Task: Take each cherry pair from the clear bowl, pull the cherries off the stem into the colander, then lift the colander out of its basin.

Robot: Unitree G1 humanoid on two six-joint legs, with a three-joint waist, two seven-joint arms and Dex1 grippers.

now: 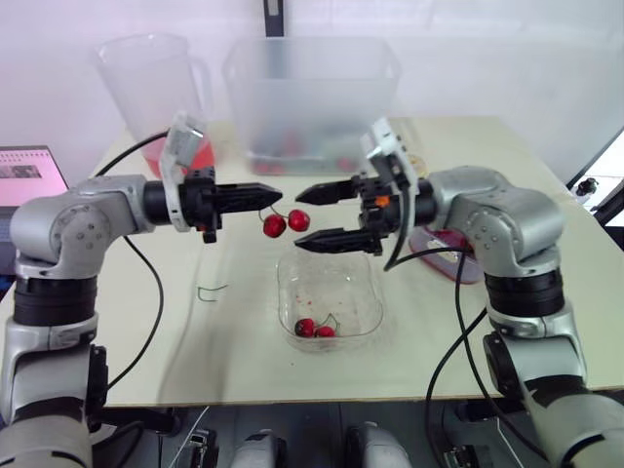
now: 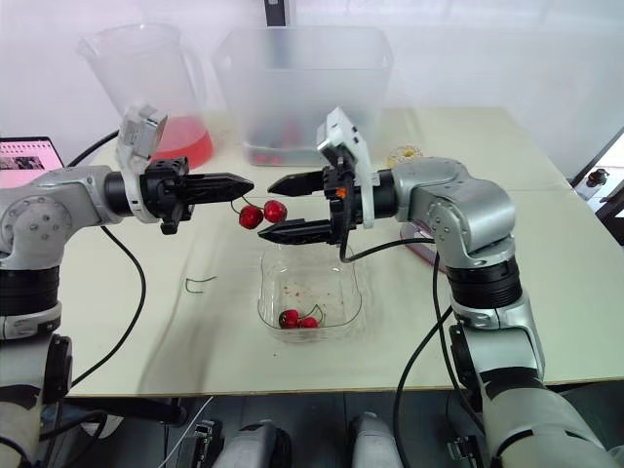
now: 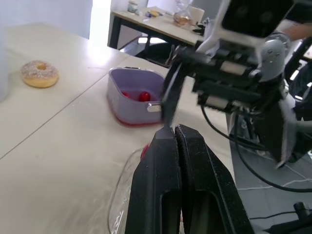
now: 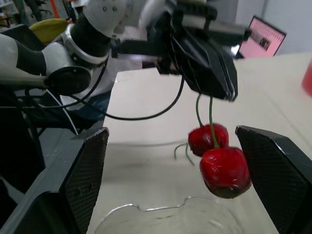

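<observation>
Left end effector [image 1: 276, 194] pinches the cherry pair [image 1: 286, 223] (stem tip hidden); right end effector [image 1: 297, 221] flanks it, spread.

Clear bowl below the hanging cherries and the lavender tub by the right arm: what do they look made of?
The clear bowl looks like thin glossy transparent plastic: the table shows through it and its rim is wavy, though glass cannot be excluded. The lavender tub looks like opaque moulded plastic, smooth with a sheen and rounded corners; a red band runs along its base.
</observation>
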